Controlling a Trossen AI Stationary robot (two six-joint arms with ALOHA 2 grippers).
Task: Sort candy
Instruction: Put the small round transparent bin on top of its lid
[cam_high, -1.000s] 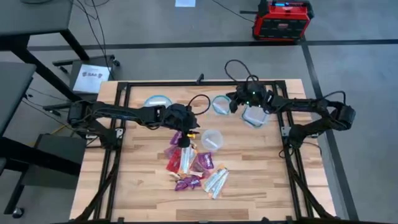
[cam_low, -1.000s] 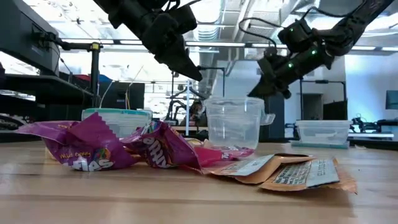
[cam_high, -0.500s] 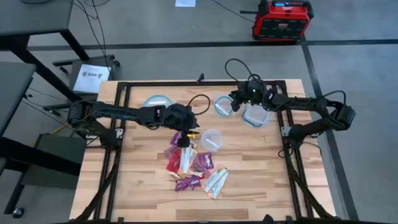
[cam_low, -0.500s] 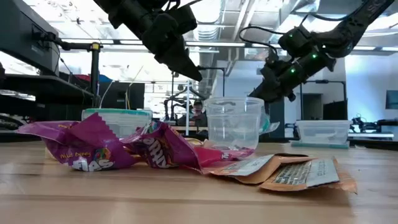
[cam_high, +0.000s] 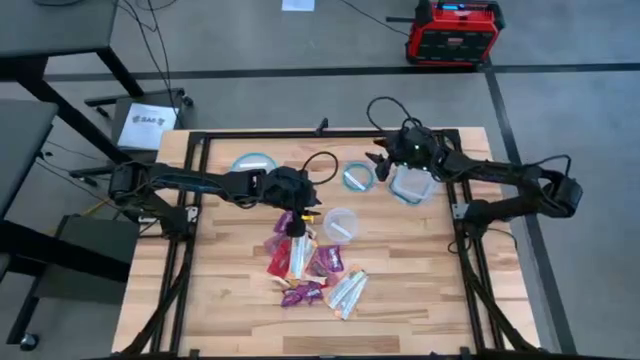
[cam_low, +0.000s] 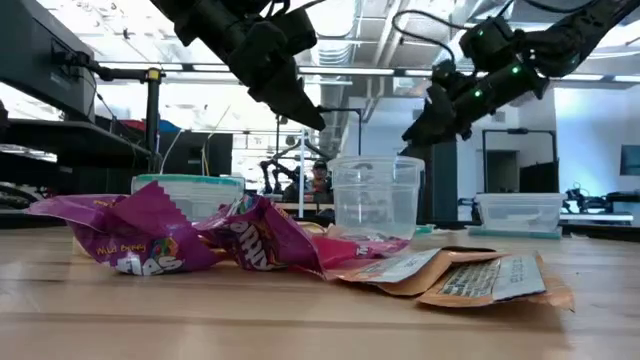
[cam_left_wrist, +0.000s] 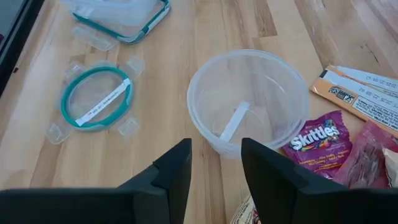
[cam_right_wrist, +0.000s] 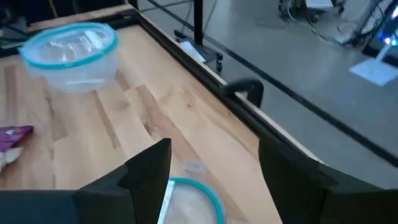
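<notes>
The candy (cam_high: 310, 265) lies in a loose pile on the table's middle: purple packets (cam_low: 150, 240), orange-white bars (cam_low: 480, 280), pale wrappers (cam_high: 347, 291). My left gripper (cam_high: 299, 212) hangs open above the pile's far end, beside a clear lidless round tub (cam_left_wrist: 249, 99). Over at the far right my right gripper (cam_high: 383, 163) is open, raised above a teal-rimmed round lid (cam_high: 357, 177) that lies flat on the wood. Neither gripper holds anything.
A lidded round tub (cam_high: 252, 163) stands at the far left of the pile. A square clear container (cam_high: 410, 183) sits under my right arm. Black frame rails (cam_high: 330, 133) run along the table's far edge and sides. Bare wood lies near the front edge.
My right gripper has opened and let go of the round lid, which now lies flat on the table. It then rose and drew a little toward the table's right edge. My left gripper has kept still.
</notes>
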